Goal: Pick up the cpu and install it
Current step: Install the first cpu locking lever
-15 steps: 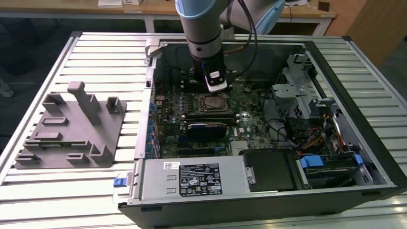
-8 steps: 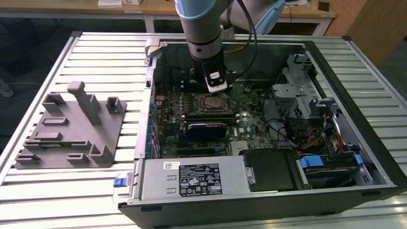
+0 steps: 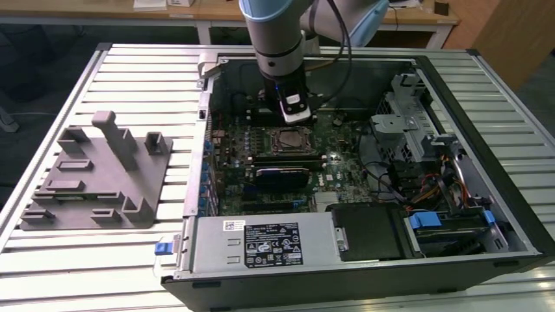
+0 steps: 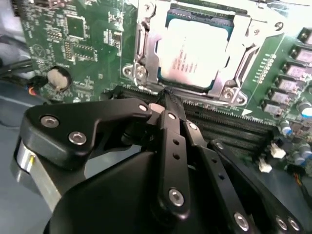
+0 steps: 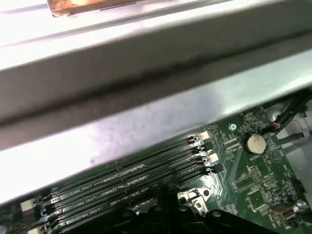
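In the exterior view the arm reaches down into the open computer case, its gripper hanging just above the board beside the socket — close, apparently because the work is at that spot. The grey fixture sits well apart on the table.

In the second wrist view the gripper has its fingers pressed together with nothing between them (clenched, empty). The cpu lies flat inside the socket frame — a shiny silver square with a thin green edge, seemingly already seated.

In the first wrist view, memory slots run beside a coin battery.
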